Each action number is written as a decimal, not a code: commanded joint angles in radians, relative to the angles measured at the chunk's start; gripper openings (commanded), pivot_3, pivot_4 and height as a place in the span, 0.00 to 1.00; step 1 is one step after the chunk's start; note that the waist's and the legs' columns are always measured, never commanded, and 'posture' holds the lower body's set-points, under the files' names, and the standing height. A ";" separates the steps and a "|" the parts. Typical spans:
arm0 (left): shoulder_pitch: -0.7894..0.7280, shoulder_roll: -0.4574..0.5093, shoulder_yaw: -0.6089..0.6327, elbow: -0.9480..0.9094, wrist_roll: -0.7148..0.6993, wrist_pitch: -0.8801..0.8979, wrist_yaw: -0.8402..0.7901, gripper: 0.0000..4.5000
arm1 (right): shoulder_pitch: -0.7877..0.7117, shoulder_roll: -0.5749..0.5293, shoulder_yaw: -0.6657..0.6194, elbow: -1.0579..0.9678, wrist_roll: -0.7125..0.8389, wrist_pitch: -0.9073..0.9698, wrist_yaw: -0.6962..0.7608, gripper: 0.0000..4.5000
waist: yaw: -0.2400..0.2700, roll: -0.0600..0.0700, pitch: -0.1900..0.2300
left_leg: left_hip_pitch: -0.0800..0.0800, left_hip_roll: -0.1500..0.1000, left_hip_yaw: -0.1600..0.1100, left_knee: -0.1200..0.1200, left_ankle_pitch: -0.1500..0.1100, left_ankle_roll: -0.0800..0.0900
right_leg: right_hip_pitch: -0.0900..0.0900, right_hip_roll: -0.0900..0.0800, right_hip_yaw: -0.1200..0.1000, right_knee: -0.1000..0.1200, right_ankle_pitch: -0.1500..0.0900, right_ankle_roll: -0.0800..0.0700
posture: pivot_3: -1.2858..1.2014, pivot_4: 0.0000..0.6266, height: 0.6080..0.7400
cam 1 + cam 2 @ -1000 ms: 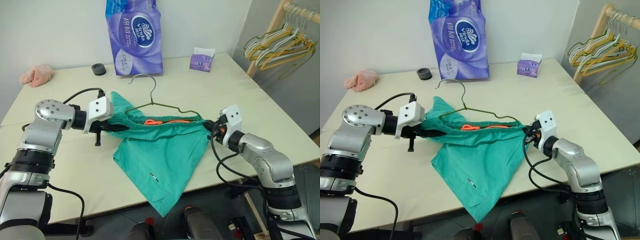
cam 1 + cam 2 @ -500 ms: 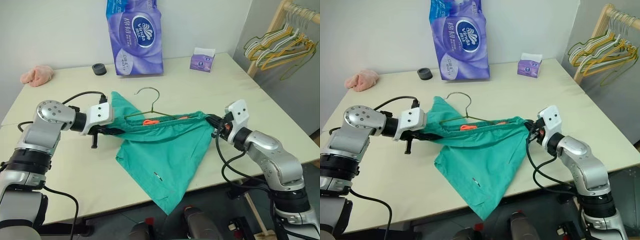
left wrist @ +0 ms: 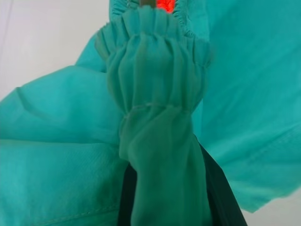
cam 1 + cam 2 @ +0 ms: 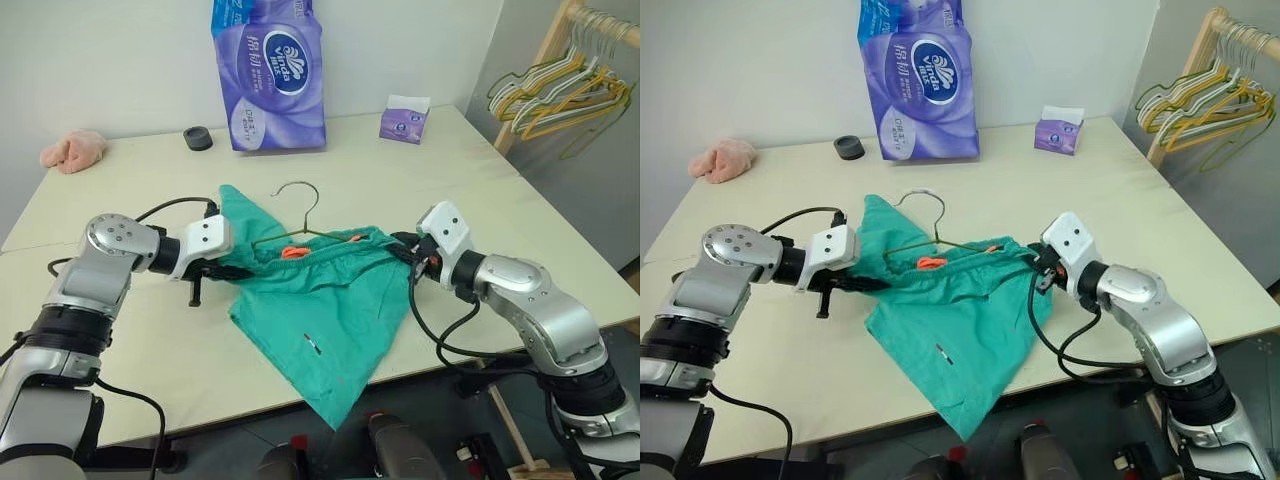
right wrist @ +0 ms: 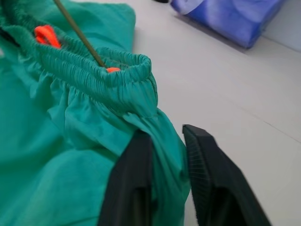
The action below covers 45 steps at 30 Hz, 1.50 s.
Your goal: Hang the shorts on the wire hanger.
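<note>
- since a second ago: right gripper (image 5: 162, 155) drawn in toward the middle of the table (image 4: 560, 250), waistband no longer stretched taut, hanger hook shifted slightly right.
- shorts (image 4: 330, 310) spread on the near part of the table, one leg hanging over the front edge, waistband lifted off the surface at both ends.
- wire hanger (image 4: 300, 215) lying inside the waistband, hook poking out toward the far side; thin wire entering the gathered band beside the orange drawstring (image 4: 294, 252).
- left gripper (image 4: 235, 272) clamped tight on the left end of the waistband, bunched fabric squeezed between both black fingers.
- right gripper at the right end of the waistband, fingers parted a little, fabric lying between them; hard to tell whether still pinched or loose.
- far side of table: purple tissue pack (image 4: 268, 70), small purple box (image 4: 404, 120), black ring (image 4: 198, 138), pink cloth (image 4: 72, 150).
- rack with yellow and pale hangers (image 4: 555, 90) off to the right, right beside the table.
</note>
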 commanded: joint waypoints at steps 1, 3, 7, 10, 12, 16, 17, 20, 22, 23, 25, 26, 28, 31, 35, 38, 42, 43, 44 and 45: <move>-0.001 0.001 0.019 -0.035 0.000 -0.010 -0.004 0.00 | -0.007 -0.038 0.004 -0.074 0.001 0.007 0.051 0.51 | 0.000 0.000 0.000 | 0.000 0.000 0.000 0.000 0.000 0.000 | 0.000 0.000 0.000 0.000 0.000 0.000 | 0.42 0.16 1.00; 0.003 -0.002 0.018 -0.045 -0.005 -0.007 -0.010 0.00 | -0.009 -0.070 0.018 -0.078 -0.014 0.020 0.076 0.67 | 0.000 0.000 0.000 | 0.000 0.000 0.000 0.001 0.000 0.000 | 0.000 0.000 0.000 0.000 0.000 0.000 | 0.42 0.16 1.00; 0.003 -0.007 0.013 -0.052 0.000 -0.014 -0.017 0.00 | -0.021 -0.119 0.047 -0.054 -0.020 0.021 0.147 0.75 | 0.000 0.000 0.000 | -0.001 0.000 0.000 0.001 0.000 0.000 | 0.000 0.000 0.000 0.000 0.000 0.000 | 0.42 0.16 1.00; 0.000 -0.011 0.010 -0.052 0.005 -0.020 -0.021 0.00 | -0.047 -0.115 0.071 -0.013 -0.030 0.011 0.177 0.75 | -0.001 0.000 0.000 | -0.001 0.000 0.000 0.002 0.000 0.000 | 0.000 0.000 0.000 0.000 0.000 0.000 | 0.42 0.16 1.00; -0.001 -0.015 0.010 -0.056 0.006 -0.020 -0.024 0.00 | -0.086 -0.108 0.112 0.039 -0.048 0.004 0.211 0.75 | -0.002 0.000 0.000 | -0.001 0.000 0.000 0.002 0.000 0.000 | 0.000 0.000 0.000 0.000 0.000 0.000 | 0.42 0.15 1.00; 0.001 -0.022 0.010 -0.064 0.008 -0.022 -0.029 0.00 | -0.159 -0.086 0.181 0.117 -0.075 -0.027 0.285 0.75 | -0.002 0.000 0.000 | -0.001 0.000 0.000 0.002 0.000 0.000 | 0.000 0.000 -0.001 0.000 0.000 0.000 | 0.42 0.15 1.00; 0.002 -0.024 0.010 -0.069 0.008 -0.021 -0.030 0.00 | -0.188 -0.074 0.204 0.142 -0.080 -0.029 0.308 0.75 | -0.002 0.000 0.000 | -0.001 0.000 0.000 0.002 0.000 0.000 | 0.000 0.000 -0.001 0.000 0.000 0.000 | 0.42 0.15 1.00; 0.004 -0.031 0.011 -0.083 0.004 -0.015 -0.032 0.00 | -0.252 -0.051 0.250 0.198 -0.101 -0.036 0.359 0.75 | -0.002 0.000 0.000 | -0.001 0.000 0.000 0.003 0.000 0.000 | 0.000 0.000 -0.001 0.000 0.000 0.000 | 0.42 0.15 1.00; 0.005 -0.037 0.014 -0.093 -0.002 -0.009 -0.033 0.00 | -0.280 -0.038 0.267 0.231 -0.119 -0.041 0.380 0.71 | -0.001 0.000 0.000 | -0.001 0.000 -0.001 0.003 0.000 0.000 | 0.000 0.000 -0.001 0.000 0.000 0.000 | 0.43 0.15 1.00; 0.005 -0.039 0.015 -0.097 -0.004 -0.007 -0.034 0.00 | -0.293 -0.031 0.272 0.246 -0.124 -0.042 0.387 0.67 | 0.000 0.000 0.000 | -0.002 0.000 -0.001 0.003 0.000 0.000 | 0.000 0.000 -0.001 0.000 0.000 0.000 | 0.43 0.15 1.00; 0.006 -0.044 0.017 -0.104 -0.009 -0.007 -0.036 0.00 | -0.311 -0.030 0.287 0.265 -0.136 -0.045 0.416 0.55 | 0.000 0.000 0.000 | -0.002 0.000 -0.001 0.004 0.000 0.000 | 0.000 0.000 -0.001 0.000 0.000 0.000 | 0.43 0.15 1.00; 0.007 -0.049 0.020 -0.108 -0.015 -0.008 -0.037 0.00 | -0.319 -0.028 0.290 0.273 -0.139 -0.040 0.431 0.48 | 0.000 0.000 0.000 | -0.002 0.000 -0.001 0.004 0.000 0.000 | 0.000 0.000 -0.001 0.000 0.000 0.000 | 0.43 0.15 1.00; 0.009 -0.058 0.024 -0.116 -0.023 -0.009 -0.039 0.00 | -0.328 -0.029 0.297 0.283 -0.149 -0.040 0.451 0.33 | 0.000 0.000 0.000 | -0.002 0.000 -0.001 0.004 0.000 0.000 | 0.000 0.000 -0.001 0.000 0.000 0.000 | 0.43 0.15 1.00; 0.009 -0.076 0.032 -0.126 -0.037 0.010 -0.036 0.00 | -0.336 -0.031 0.306 0.291 -0.167 -0.050 0.474 0.09 | -0.001 0.000 0.000 | -0.002 0.000 -0.002 0.004 0.000 0.000 | 0.000 -0.001 -0.001 0.000 0.000 0.000 | 0.42 0.15 1.00; -0.003 -0.103 0.047 -0.115 -0.042 0.007 -0.009 0.00 | -0.334 -0.030 0.295 0.291 -0.181 -0.060 0.493 0.01 | -0.001 0.000 0.000 | -0.002 0.000 -0.002 0.004 0.000 0.000 | 0.000 -0.001 -0.001 0.000 0.000 0.000 | 0.42 0.15 1.00; -0.021 -0.121 0.068 -0.105 -0.077 0.067 -0.009 0.07 | -0.329 -0.038 0.278 0.281 -0.180 -0.063 0.503 0.00 | -0.001 0.000 0.000 | -0.002 0.000 -0.002 0.004 0.000 0.000 | 0.000 -0.001 -0.001 0.000 0.000 0.000 | 0.42 0.15 1.00; -0.031 -0.119 0.097 -0.091 -0.109 0.125 -0.030 0.33 | -0.319 -0.062 0.246 0.255 -0.170 -0.059 0.517 0.00 | -0.002 0.000 0.000 | -0.002 0.000 -0.002 0.004 0.000 0.000 | 0.000 -0.001 -0.002 0.000 0.000 0.000 | 0.42 0.14 1.00; -0.033 -0.111 0.099 -0.082 -0.114 0.135 -0.037 0.39 | -0.316 -0.070 0.237 0.246 -0.166 -0.057 0.521 0.00 | -0.003 0.000 0.000 | -0.002 0.000 -0.002 0.004 0.000 0.000 | 0.000 -0.001 -0.002 0.000 0.000 0.000 | 0.42 0.14 1.00; -0.035 -0.102 0.101 -0.068 -0.116 0.142 -0.043 0.47 | -0.312 -0.078 0.227 0.236 -0.162 -0.053 0.526 0.00 | -0.003 0.000 0.000 | -0.002 0.000 -0.002 0.004 0.000 0.000 | 0.000 -0.001 -0.002 0.000 0.000 0.000 | 0.42 0.14 1.00; -0.038 -0.095 0.104 -0.054 -0.116 0.143 -0.048 0.53 | -0.308 -0.086 0.219 0.226 -0.157 -0.050 0.530 0.00 | -0.004 0.000 0.000 | -0.002 0.000 -0.002 0.004 -0.001 0.000 | 0.000 -0.001 -0.002 0.000 0.000 0.000 | 0.42 0.14 1.00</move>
